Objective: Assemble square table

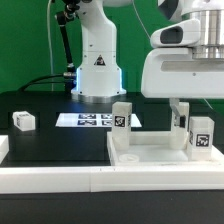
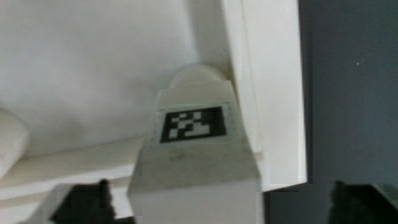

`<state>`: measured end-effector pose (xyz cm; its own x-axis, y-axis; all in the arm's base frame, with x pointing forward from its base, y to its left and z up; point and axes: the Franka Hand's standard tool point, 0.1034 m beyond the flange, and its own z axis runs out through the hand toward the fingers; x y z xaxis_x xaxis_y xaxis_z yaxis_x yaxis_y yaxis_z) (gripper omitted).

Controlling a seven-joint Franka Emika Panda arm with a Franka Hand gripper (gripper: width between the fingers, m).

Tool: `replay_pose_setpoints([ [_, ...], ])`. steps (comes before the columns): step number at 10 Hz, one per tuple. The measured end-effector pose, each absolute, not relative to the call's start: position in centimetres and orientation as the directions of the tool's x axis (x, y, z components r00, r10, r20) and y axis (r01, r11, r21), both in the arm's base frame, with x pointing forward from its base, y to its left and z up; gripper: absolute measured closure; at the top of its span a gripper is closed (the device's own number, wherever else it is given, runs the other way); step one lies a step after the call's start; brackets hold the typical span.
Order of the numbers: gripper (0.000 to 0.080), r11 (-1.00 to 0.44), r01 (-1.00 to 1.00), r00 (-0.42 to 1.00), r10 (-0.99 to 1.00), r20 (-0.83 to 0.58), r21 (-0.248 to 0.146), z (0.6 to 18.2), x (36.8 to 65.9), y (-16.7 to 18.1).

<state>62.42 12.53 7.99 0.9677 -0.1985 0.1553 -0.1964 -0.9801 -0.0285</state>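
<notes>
Gripper point(image 1: 181, 112) open around a tagged leg block point(image 2: 196, 135), standing on the square tabletop slab point(image 1: 160, 152) on the counter point(image 1: 40, 140).

- A white leg block point(image 2: 192, 150) stands between the two dark fingers point(image 2: 93, 203), its upper end rounded.
- It carries a black-and-white tag point(image 2: 194, 125) facing the camera, beyond the fingertips.
- Each finger lies just beside a flank of the block; contact cannot be told.
- Beyond the block lies the white slab point(image 2: 107, 70), with a raised white edge point(image 2: 249, 60).
- The dark table surface point(image 2: 352, 90) runs past that edge, ahead of the other finger.
</notes>
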Motion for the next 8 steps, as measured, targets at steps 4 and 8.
replay_pose_setpoints([
  [4, 0.0510, -0.979, -0.203, 0.966, -0.204, 0.156, -0.027, 8.01, 62.47, 12.27],
  [8, 0.0510, -0.911, -0.406, 0.900, -0.412, 0.141, -0.070, 7.96, 62.48, 11.96],
])
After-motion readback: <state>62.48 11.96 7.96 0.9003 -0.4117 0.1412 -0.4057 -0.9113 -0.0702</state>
